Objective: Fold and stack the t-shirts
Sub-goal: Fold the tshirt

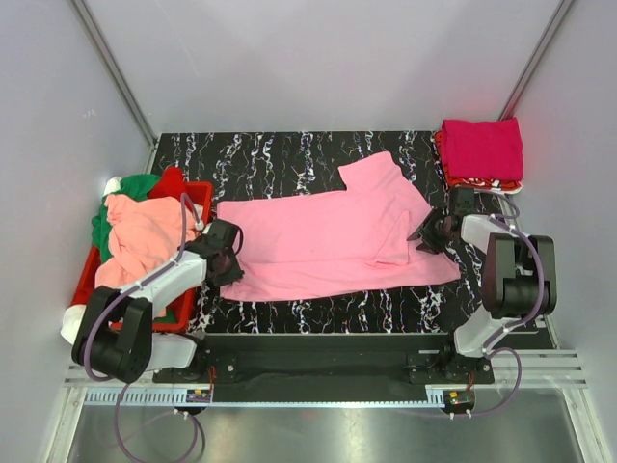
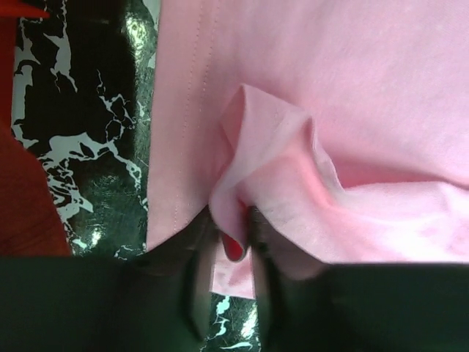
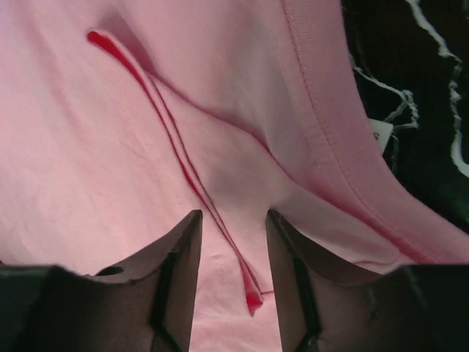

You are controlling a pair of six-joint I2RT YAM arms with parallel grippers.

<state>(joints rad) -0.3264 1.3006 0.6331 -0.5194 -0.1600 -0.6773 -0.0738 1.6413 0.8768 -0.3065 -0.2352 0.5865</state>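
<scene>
A light pink t-shirt [image 1: 328, 236] lies spread across the black marbled table, with one sleeve folded in at its right end. My left gripper [image 1: 224, 253] is at the shirt's left edge. In the left wrist view the left gripper [image 2: 231, 229] is shut on a raised fold of the pink cloth [image 2: 352, 88]. My right gripper [image 1: 432, 231] is at the shirt's right edge. In the right wrist view the right gripper [image 3: 233, 224] is open, low over the pink cloth [image 3: 88, 147], with a thin crease running between its fingers. A folded magenta t-shirt [image 1: 482, 149] lies at the back right corner.
A red crate [image 1: 201, 193] stands on the table's left side. It holds a salmon shirt [image 1: 140, 241], a green shirt [image 1: 135, 185], a red shirt [image 1: 172, 179] and something white [image 1: 72, 323]. Grey walls enclose the table [image 1: 289, 154] on three sides.
</scene>
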